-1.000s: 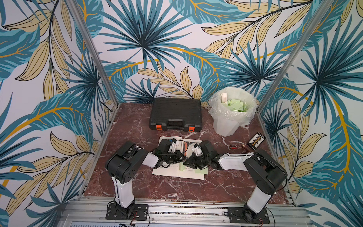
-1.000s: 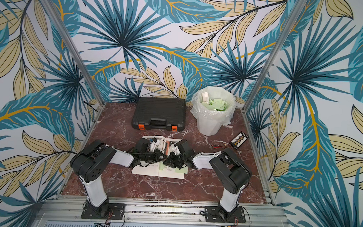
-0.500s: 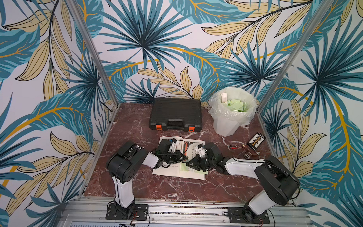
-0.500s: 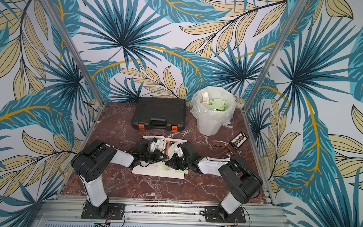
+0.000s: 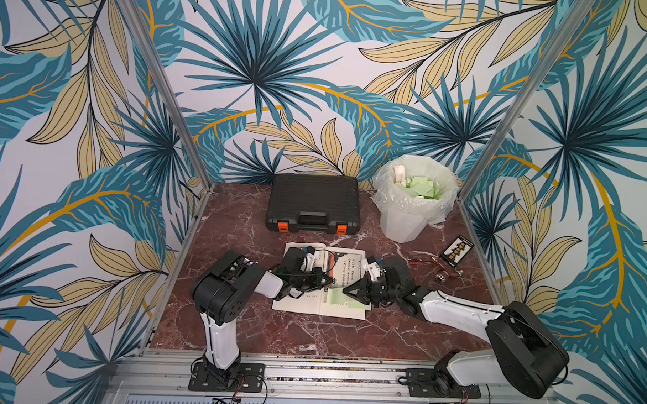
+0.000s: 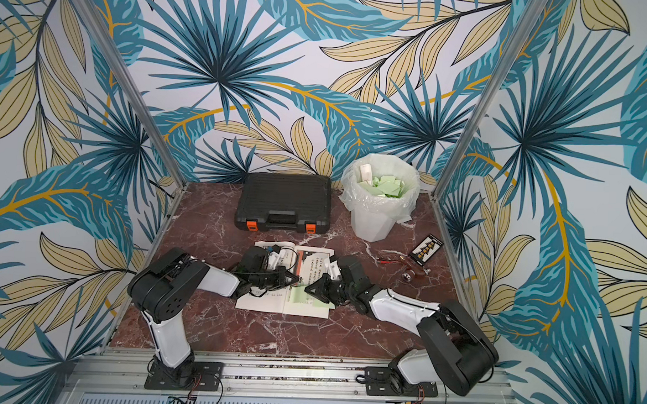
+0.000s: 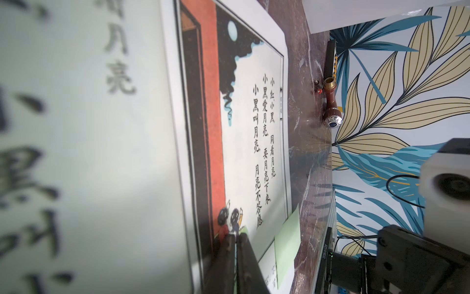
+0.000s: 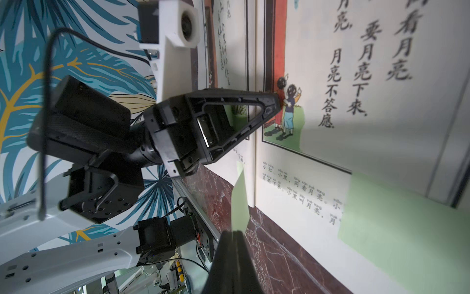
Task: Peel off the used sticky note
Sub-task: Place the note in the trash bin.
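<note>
While the book point(image 5: 345, 264) lay open at lower centre in both top views, your left gripper point(image 5: 331, 281), fingers pressed together, pinned a page beside the gutter. Your right gripper point(image 5: 345, 290), the nearer one, pinched the note point(image 8: 239, 201), whose length ran from its tips left toward the book's gutter. You couldn't tell whether the glue strip held; that end was hard to make out.

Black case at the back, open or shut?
Shut: the black case lies flat with its lid down, and both orange latches sit against its front edge.
</note>
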Motion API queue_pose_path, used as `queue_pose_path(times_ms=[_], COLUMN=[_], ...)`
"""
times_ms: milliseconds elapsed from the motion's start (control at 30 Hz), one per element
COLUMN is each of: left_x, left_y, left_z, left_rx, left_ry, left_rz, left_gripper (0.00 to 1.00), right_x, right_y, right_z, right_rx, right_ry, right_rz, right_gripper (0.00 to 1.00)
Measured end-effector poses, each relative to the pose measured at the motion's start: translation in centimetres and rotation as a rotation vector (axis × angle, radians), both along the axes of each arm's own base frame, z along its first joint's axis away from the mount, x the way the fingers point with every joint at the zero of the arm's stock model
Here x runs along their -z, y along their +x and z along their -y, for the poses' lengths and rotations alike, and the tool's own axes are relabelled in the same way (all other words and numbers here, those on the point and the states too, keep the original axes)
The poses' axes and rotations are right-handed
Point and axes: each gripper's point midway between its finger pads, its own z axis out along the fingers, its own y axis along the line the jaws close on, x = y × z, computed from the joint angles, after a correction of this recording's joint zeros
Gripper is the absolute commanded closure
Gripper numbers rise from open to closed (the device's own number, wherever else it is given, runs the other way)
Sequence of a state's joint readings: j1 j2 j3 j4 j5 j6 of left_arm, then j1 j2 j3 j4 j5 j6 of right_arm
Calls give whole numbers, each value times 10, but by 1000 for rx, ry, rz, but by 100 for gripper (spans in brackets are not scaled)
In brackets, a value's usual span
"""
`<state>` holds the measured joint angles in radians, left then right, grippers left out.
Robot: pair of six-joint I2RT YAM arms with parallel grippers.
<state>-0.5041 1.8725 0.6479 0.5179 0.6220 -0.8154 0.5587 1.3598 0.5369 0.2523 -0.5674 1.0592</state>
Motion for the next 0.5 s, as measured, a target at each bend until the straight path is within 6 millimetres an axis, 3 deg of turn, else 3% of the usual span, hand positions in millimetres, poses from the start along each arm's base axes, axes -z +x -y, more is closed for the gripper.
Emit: queue_pose_path(times_ms=[67, 167, 267, 300, 400, 433, 500], left_x=[0, 0, 0, 0, 0, 0, 0], left_y=[0, 0, 0, 0, 0, 0, 0], left_z=[0, 0, 0, 0, 1, 1, 1], left_rx=[0, 0, 0, 0, 1, 1, 1], left_ry=[0, -1, -2, -2, -4, -4, -4], left_rz=[0, 0, 1, 1, 2, 2, 2], left_gripper=[90, 90, 90, 90, 90, 90, 90], right_x=[-12, -45, -104, -114, -180, -189, -225], right_y=[6, 23, 51, 56, 81, 84, 99], right_z=[9, 27, 49, 53, 77, 81, 96], right_rx=[26, 79, 147, 155, 215, 223, 260], right_ry=[5, 19, 31, 31, 29, 26, 15], right_rz=[19, 73, 177, 201, 320, 339, 395], right_gripper=[100, 100, 100, 100, 100, 100, 100])
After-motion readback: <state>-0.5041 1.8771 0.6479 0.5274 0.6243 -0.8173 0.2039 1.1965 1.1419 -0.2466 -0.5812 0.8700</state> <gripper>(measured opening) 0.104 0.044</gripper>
